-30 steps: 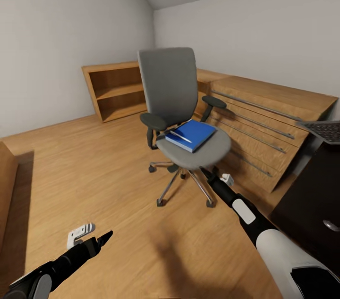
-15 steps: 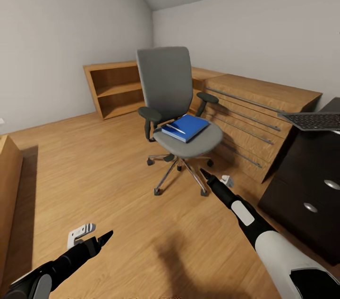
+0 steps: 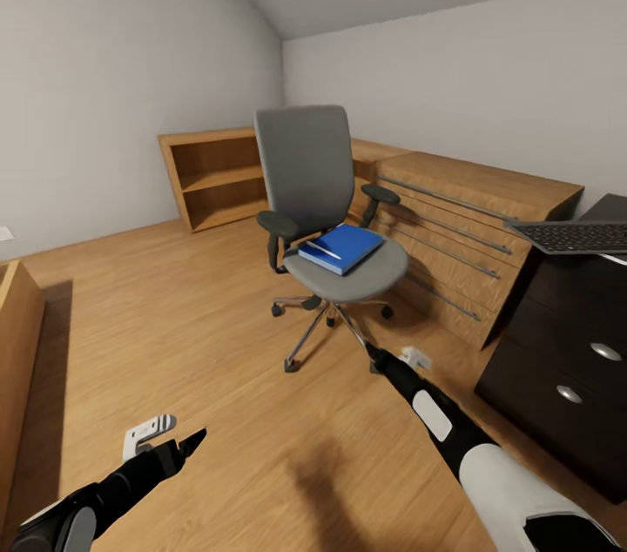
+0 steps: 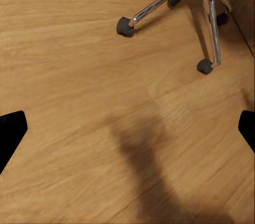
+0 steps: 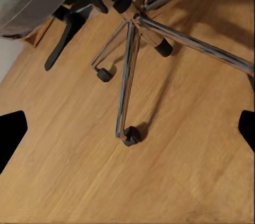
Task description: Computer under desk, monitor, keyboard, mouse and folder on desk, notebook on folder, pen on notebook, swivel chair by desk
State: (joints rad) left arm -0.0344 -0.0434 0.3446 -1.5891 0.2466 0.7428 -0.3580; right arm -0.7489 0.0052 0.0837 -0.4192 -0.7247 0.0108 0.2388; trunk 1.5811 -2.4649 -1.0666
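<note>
Folder not yet moved to the bench.
The flat bright-blue folder point(image 3: 342, 247) lies on the grey-upholstered swivel chair point(image 3: 324, 212); both pincers spread, holding nothing; the slim dark-grey keyboard point(image 3: 570, 236) overhangs the glossy black bench point(image 3: 610, 212).

Wood, cloth, chrome and dark gloss in an attic room.

Floor point(image 3: 218, 334): warm wood planks, smooth, faint satin sheen, grain plain in both wrist views. Swivel chair point(image 3: 322, 212): matt grey woven-looking cloth on seat and back, black padded armrests, polished chrome legs point(image 5: 127, 75) catching light, dull black castors. Folder point(image 3: 344, 247): bright blue, smooth, slight gloss; thin white pen point(image 3: 320, 251) lies on it. Chest of drawers point(image 3: 461, 221) and open shelf point(image 3: 213, 178): light matt wood, brushed metal rails. Desk point(image 3: 566, 360): dark, glossy drawer fronts, shiny round silver knobs. Keyboard point(image 3: 570, 236): dark grey, matt. Walls: flat matt grey.
</note>
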